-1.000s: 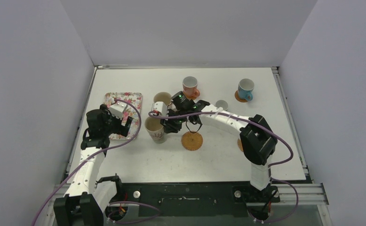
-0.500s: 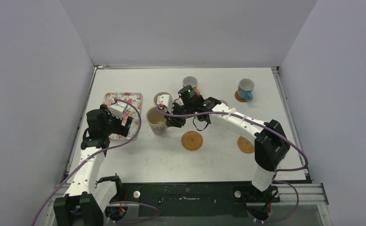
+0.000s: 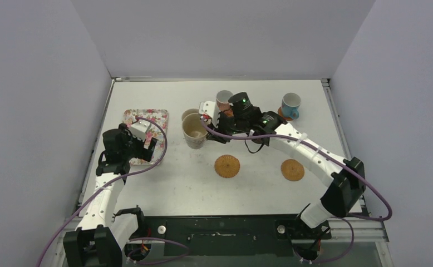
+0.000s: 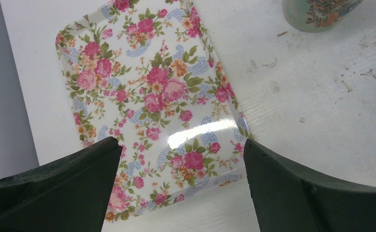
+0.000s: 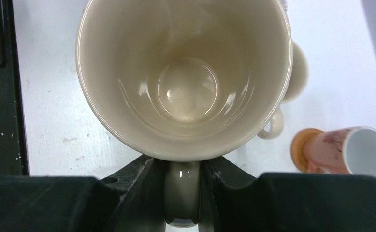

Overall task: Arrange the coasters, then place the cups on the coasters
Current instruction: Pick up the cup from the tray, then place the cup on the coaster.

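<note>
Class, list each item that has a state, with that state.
Cream mug: upright, empty.
Right tool: shut on its handle.
Left tool: open, holding nothing.
Pink cup: on orange coaster.
Blue cup: on tan coaster.
Left woven coaster: bare.
Right woven coaster: bare.

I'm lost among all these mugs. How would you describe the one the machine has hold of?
Find the floral tray on the left of the table; just right of it are two cream mugs. It is the front cream mug, nearer the arms. Unlike the rear cream mug, its handle is pinched in the right claw.
</note>
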### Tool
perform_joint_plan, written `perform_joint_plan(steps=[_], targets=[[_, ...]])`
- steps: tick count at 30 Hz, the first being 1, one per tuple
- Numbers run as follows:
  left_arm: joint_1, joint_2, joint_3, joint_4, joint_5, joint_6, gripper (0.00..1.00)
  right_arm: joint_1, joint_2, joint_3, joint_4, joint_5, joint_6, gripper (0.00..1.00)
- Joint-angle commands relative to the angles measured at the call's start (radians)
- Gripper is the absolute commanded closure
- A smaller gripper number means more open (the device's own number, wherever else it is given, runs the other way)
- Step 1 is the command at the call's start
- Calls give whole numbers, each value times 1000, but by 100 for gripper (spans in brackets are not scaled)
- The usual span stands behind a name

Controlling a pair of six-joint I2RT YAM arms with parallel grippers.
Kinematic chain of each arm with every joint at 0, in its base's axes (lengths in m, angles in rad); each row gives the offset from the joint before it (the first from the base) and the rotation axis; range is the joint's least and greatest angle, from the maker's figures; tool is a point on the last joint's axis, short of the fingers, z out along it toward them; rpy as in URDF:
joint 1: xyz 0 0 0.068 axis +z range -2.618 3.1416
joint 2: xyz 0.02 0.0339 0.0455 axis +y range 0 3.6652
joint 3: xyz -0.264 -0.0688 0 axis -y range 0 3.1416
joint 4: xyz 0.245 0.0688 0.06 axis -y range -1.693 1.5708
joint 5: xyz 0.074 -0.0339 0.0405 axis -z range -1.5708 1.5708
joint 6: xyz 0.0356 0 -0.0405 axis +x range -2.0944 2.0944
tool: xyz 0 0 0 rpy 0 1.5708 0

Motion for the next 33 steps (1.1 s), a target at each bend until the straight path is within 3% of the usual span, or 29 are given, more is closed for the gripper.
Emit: perform_joint_plan(steps=[1,11,21,33], targets=[[5,-6,7,42,28,-8,3,-56,-159,12,98,11,-3,100],[5,-6,10,39,40,-9,3,-184,-355,-100,91,66,-13,100],[5,-4,8,40,47,-8,3,-196,-503,-225,82,181,-11,100],[1,71,33,68,66,-2,3,-203,-652,-305,-18,183,-51,100]])
